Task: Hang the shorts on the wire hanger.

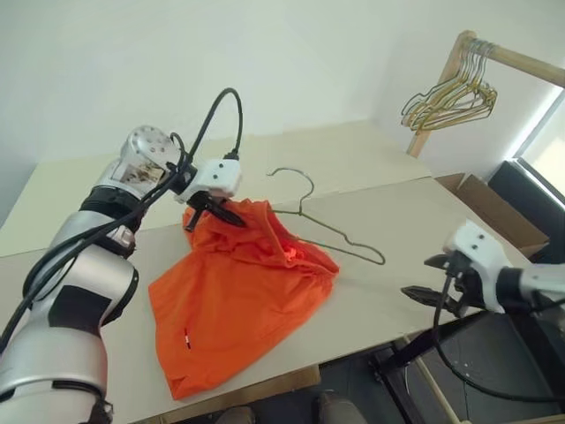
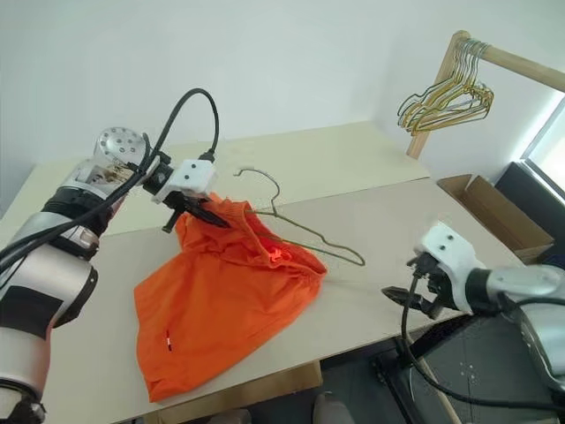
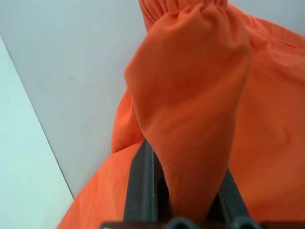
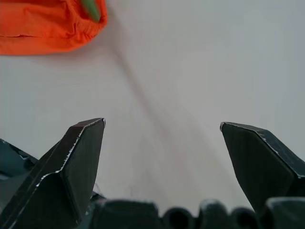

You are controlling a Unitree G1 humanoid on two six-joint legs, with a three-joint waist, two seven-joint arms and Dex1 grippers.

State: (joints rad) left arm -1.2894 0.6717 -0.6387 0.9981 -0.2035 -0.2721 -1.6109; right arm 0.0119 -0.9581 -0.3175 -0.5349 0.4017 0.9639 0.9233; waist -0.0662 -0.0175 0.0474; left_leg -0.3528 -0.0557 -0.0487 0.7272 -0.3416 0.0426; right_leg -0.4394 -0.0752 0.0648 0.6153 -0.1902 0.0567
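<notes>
Spread wide with nothing between its two black fingers, the right gripper (image 1: 430, 278) hangs at about four o'clock in the head views, just off the near right edge of the pale beige table (image 1: 415, 212); its wrist view shows both fingertips (image 4: 86, 143) far apart over bare tabletop, with an orange edge of cloth beyond them. Bright orange thin fabric shorts (image 1: 234, 300) lie near the middle of the table, their lower part flat and running toward seven o'clock, a small white mark (image 1: 187, 339) near that end. At their eleven o'clock corner the gathered waistband is lifted off the table, pinched in the left gripper (image 1: 216, 212), whose fingers (image 3: 143, 186) are clamped together on a fold of the cloth. From the raised waistband a thin dark olive-grey wire hanger (image 1: 340, 238) runs toward three o'clock, one end tucked into the fabric, its curved hook pointing toward twelve o'clock. Far off at one o'clock, a bunch of pale gold and grey wire hangers (image 1: 450, 102) hangs from a wooden rail (image 1: 521, 62).
</notes>
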